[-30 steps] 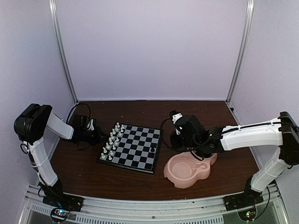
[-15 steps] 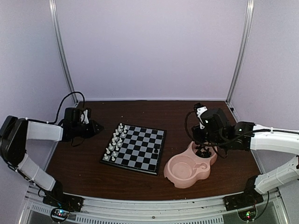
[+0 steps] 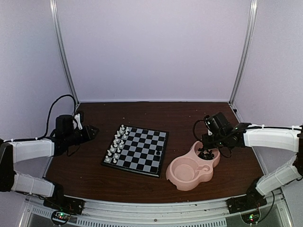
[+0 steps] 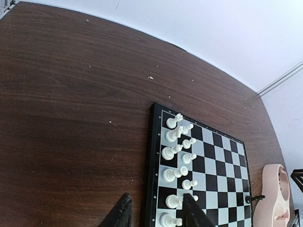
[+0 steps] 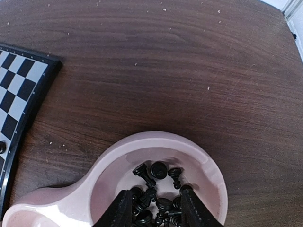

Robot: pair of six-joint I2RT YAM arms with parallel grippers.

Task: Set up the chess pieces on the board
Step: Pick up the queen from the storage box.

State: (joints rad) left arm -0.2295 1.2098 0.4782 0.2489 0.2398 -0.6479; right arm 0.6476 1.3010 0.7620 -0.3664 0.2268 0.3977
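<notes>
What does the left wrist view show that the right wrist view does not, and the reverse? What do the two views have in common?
Only the left wrist view: the white chess pieces, standing in two rows along one edge of the board.
Only the right wrist view: a heap of black chess pieces lying inside the smaller bowl of the pink dish.
Both: part of the board, part of the pink dish, and the dark wooden table.

Your board [image 3: 137, 150] is checked black and pale grey, with white chess pieces [image 4: 176, 156] along its left. Lower right, black chess pieces [image 5: 158, 194] sit in a pink dish [image 5: 156, 140].
</notes>
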